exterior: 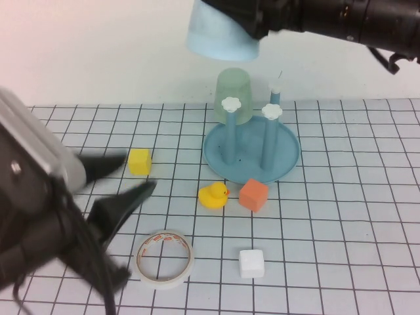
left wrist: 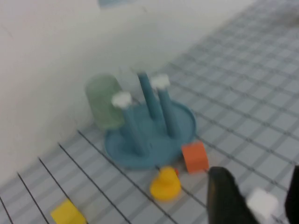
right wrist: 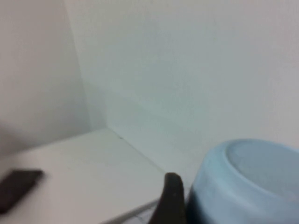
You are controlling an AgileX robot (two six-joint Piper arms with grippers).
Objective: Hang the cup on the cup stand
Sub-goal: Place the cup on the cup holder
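Note:
The light blue cup [exterior: 220, 36] is held high above the table, mouth down and tilted, in my right gripper [exterior: 252, 26], its jaws wide apart. It hangs above and a little left of the cup stand [exterior: 289, 154], a round teal tray with blue pegs and white flower caps [exterior: 231, 104]. A pale green cup [exterior: 234, 95] sits upside down on a back peg. The cup's rim shows at the lower right of the right wrist view [right wrist: 247, 186] beside one dark finger [right wrist: 172, 200]. My left gripper [exterior: 128, 180] is open and empty, high at the front left.
On the grid mat lie a yellow block [exterior: 139, 161], a yellow duck [exterior: 214, 195], an orange block [exterior: 253, 194], a white block [exterior: 251, 263] and a tape roll [exterior: 164, 258]. A white wall rises behind the stand.

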